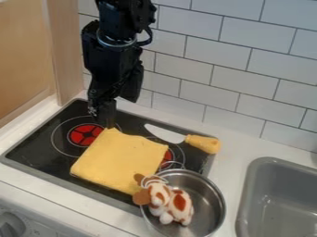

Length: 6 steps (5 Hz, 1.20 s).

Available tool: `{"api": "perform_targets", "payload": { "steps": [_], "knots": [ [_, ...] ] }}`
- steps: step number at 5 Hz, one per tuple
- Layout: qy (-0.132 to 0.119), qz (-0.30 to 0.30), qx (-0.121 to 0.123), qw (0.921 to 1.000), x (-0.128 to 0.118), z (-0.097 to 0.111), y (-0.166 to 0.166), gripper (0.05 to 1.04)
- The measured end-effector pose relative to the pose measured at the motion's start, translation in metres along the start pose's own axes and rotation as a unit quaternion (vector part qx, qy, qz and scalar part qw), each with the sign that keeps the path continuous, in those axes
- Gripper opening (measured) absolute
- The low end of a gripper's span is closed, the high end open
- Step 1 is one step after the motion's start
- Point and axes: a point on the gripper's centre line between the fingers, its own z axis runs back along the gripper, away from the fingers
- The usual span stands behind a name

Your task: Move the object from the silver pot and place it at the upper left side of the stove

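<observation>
The gripper (110, 118) hangs by the cloth's far corner; we cannot tell whether it is spread or pressed together. We see the black stove (38, 148), the yellow cloth (121, 159) on it, the silver pot (212, 203) at its near right, a knife (202, 143) behind the cloth, and the toy (180, 203) inside the pot.

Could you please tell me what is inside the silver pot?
The silver pot holds a white and brown plush toy, which lies toward the picture's left and pokes out past the rim. Whatever is directly beneath the toy is covered.
</observation>
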Motion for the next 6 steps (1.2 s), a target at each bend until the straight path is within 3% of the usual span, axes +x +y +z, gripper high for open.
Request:
{"api": "perform_targets", "payload": {
  "steps": [2, 5, 6],
  "knots": [
    [-0.005, -0.029, 0.037, 0.9989, -0.018, -0.009, 0.015, 1.000],
    [-0.006, -0.051, 0.040, 0.9979, -0.050, -0.002, 0.020, 1.000],
    [0.025, -0.072, 0.027, 0.9967, -0.071, -0.003, 0.018, 1.000]
  ]
}}
